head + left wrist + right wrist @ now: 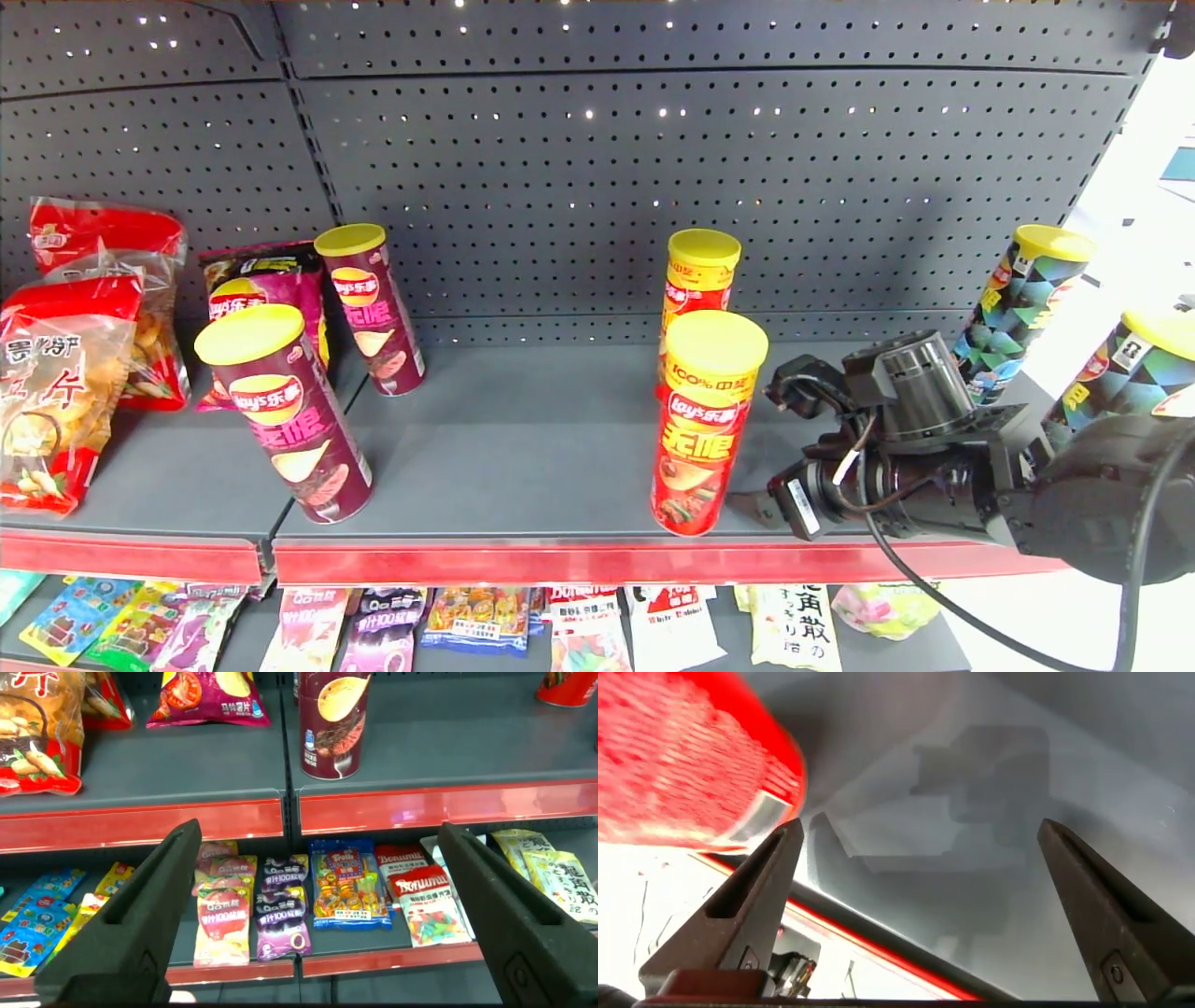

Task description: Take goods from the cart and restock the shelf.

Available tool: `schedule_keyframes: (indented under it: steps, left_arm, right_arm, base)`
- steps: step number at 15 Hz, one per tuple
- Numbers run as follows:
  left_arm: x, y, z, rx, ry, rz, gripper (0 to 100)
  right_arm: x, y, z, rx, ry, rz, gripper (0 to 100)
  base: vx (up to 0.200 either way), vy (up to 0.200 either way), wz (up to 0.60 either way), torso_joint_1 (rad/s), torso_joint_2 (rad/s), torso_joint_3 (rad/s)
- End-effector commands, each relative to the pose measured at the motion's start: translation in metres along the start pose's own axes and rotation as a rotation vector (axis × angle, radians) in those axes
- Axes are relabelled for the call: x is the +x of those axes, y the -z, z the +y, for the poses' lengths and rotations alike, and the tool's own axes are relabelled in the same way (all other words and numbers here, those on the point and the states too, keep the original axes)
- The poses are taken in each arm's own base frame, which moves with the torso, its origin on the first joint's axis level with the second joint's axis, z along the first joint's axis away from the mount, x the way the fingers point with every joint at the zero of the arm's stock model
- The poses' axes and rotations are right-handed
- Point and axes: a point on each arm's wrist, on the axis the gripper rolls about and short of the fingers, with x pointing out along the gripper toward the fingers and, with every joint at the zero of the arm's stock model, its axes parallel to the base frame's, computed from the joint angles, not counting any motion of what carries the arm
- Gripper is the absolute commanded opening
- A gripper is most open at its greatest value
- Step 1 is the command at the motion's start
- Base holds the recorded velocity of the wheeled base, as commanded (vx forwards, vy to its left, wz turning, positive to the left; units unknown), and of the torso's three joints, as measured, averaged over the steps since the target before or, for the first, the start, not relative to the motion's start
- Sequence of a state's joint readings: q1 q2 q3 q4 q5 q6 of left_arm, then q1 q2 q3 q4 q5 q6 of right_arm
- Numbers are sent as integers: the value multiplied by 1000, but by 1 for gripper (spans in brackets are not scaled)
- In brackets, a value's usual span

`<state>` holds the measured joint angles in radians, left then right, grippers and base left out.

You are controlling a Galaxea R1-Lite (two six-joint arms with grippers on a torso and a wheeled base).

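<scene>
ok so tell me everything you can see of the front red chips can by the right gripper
The front red chips can is a tall tube with a flat yellow lid and a glossy red printed body, cardboard by the look of it. It stands upright and closed near the front edge of the grey shelf, directly in front of a second red can. The open right gripper sits beside its base; whether they touch is unclear.

The front red can (705,429) hides half of the rear red can (699,269) behind it; well right of it, a patterned can (1158,369) is cropped.
</scene>
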<state>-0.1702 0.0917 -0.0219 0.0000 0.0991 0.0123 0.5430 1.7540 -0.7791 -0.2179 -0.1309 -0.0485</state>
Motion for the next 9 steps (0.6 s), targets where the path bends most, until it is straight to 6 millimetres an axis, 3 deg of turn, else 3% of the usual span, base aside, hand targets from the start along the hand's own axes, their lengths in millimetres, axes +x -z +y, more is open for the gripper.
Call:
schedule_keyframes:
  steps: [1,4,7,9]
  left_arm:
    - [0,0,0,0,0,1,100]
    - [0,0,0,0,1,1,100]
    - [0,0,0,0,7,2,100]
    - [0,0,0,0,12,2,100]
  right_arm:
    - [-14,-1,-6,19,16,-32,100]
    - [-53,-8,-14,43,72,-145,100]
    - [-116,-4,-12,32,54,-326,100]
    - [-156,12,-9,4,43,-436,100]
  base:
    - [0,0,0,0,0,0]
    - [0,0,0,0,0,0]
    - [0,0,0,0,0,0]
    - [0,0,0,0,0,0]
